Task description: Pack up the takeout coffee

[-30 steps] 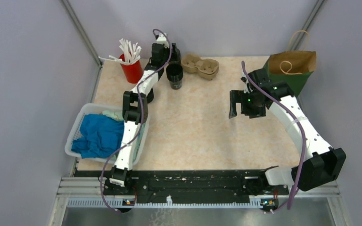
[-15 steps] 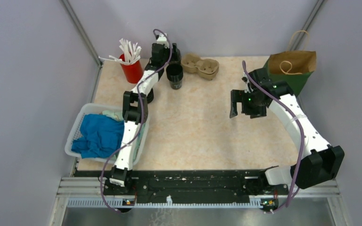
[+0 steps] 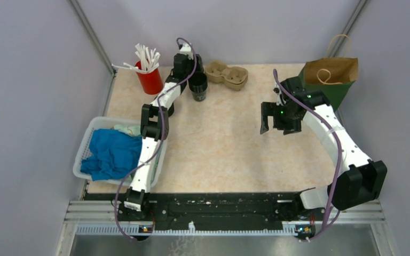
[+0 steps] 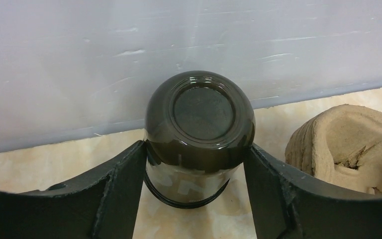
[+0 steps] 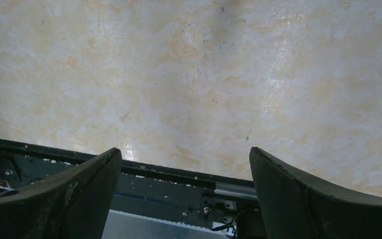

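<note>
The takeout coffee (image 3: pixel 197 86), an upturned dark see-through cup, stands at the back of the table, left of the brown pulp cup tray (image 3: pixel 227 74). My left gripper (image 3: pixel 194 74) reaches it from the front. In the left wrist view the cup (image 4: pixel 199 114) sits between my fingers (image 4: pixel 124 189), base towards the camera, and both pads touch its sides. My left gripper (image 4: pixel 195 146) is closing on it. My right gripper (image 3: pixel 273 127) hangs open and empty over the mid-right table; in the right wrist view (image 5: pixel 186 152) only bare tabletop lies between its fingers.
A red cup of white sticks (image 3: pixel 149 80) stands at the back left. A green paper bag (image 3: pixel 331 72) with a brown inside stands at the back right. A white basket (image 3: pixel 97 127) with a blue cloth (image 3: pixel 111 153) is at the left edge. The back wall is close behind the coffee.
My left gripper has moved down, onto the coffee, and its fingers now bracket the cup. The right arm has shifted slightly and stays open.
</note>
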`<action>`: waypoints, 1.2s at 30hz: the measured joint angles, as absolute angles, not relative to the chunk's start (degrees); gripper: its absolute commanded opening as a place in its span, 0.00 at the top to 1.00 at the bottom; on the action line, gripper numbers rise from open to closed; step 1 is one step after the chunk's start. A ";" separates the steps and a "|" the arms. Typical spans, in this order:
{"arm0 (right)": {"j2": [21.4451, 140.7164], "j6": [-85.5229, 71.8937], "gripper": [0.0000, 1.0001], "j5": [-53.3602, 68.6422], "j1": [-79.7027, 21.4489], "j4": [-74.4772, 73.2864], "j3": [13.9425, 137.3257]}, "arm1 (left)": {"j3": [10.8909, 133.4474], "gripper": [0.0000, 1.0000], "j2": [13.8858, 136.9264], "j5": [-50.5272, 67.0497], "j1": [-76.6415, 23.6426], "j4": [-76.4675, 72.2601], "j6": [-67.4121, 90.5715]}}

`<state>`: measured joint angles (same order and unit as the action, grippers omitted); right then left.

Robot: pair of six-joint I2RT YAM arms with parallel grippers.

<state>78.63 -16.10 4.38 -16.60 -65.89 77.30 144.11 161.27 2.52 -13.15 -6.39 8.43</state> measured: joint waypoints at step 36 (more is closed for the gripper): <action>76.29 -13.89 0.01 7.68 -15.44 -63.55 76.47 | 134.76 0.39 140.55 2.76 -13.17 -3.36 6.42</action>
<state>76.29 -13.89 7.68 -15.44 -63.55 76.47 134.76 140.55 2.76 -13.17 -3.36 6.42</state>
